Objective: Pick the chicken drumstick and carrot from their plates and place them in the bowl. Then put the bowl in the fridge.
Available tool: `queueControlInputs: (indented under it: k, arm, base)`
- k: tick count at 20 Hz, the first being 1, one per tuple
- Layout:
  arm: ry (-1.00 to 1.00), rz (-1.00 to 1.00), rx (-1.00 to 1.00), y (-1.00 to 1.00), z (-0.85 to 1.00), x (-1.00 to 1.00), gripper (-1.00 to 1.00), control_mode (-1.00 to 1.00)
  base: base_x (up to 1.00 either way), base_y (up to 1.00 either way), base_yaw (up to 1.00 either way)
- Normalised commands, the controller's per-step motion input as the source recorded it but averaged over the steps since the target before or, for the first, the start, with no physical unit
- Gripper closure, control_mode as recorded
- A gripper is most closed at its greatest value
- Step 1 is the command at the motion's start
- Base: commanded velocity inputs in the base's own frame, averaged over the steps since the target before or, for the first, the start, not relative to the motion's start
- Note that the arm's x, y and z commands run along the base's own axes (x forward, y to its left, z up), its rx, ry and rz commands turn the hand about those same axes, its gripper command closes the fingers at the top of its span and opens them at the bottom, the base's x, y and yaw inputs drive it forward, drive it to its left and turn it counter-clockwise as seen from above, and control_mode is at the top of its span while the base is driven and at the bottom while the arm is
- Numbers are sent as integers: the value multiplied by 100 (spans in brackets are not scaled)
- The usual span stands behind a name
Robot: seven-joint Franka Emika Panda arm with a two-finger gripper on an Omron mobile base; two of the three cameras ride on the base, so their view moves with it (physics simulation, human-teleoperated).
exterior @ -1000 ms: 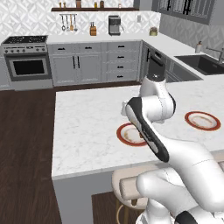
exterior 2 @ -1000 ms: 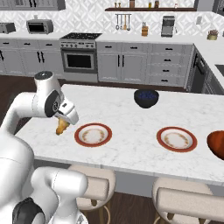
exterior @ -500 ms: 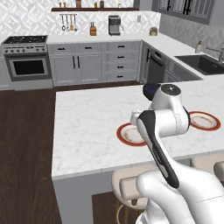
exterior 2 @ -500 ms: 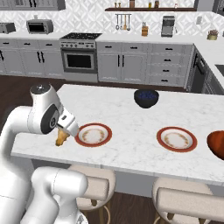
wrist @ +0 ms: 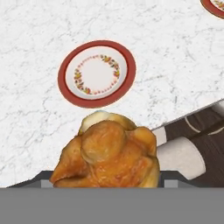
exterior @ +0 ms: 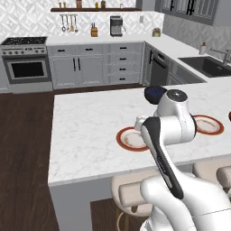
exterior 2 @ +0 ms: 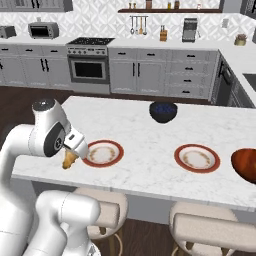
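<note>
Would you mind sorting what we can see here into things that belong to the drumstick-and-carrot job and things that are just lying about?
Belonging to the job:
- chicken drumstick, held in the gripper
- near plate, now bare
- second plate
- terracotta bowl at the counter's right end

Just lying about:
- dark blue bowl
- stools
- toaster oven
- coffee machine

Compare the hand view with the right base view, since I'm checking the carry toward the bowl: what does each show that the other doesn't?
Hand view alone: a close look at the lumpy golden-tan cooked chicken drumstick and the flower ring on the cream centre of the near red-rimmed round plate, bare of food. Right base view alone: the shallow terracotta bowl at the counter's far right, the small dark blue-black bowl, and the gripper holding the drumstick by the counter's near edge. Shared: the drumstick, that plate and the second red-rimmed plate.
</note>
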Motion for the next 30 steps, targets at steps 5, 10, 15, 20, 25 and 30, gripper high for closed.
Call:
queueControlInputs:
  k: [5,10,15,20,25,30]
  arm:
    - [0,0,0,0,0,0,100,100]
    - [0,0,0,0,0,0,100,100]
    - [0,0,0,0,0,0,100,100]
    - [0,0,0,0,0,0,100,100]
    - [0,0,0,0,0,0,100,100]
    - [0,0,0,0,0,0,100,100]
  base:
    - [-33,-93,-5]
    - [-15,-100,-6]
    - [5,-97,-1]
    - [7,-83,0]
    - [13,-79,-2]
    - [29,-34,-5]
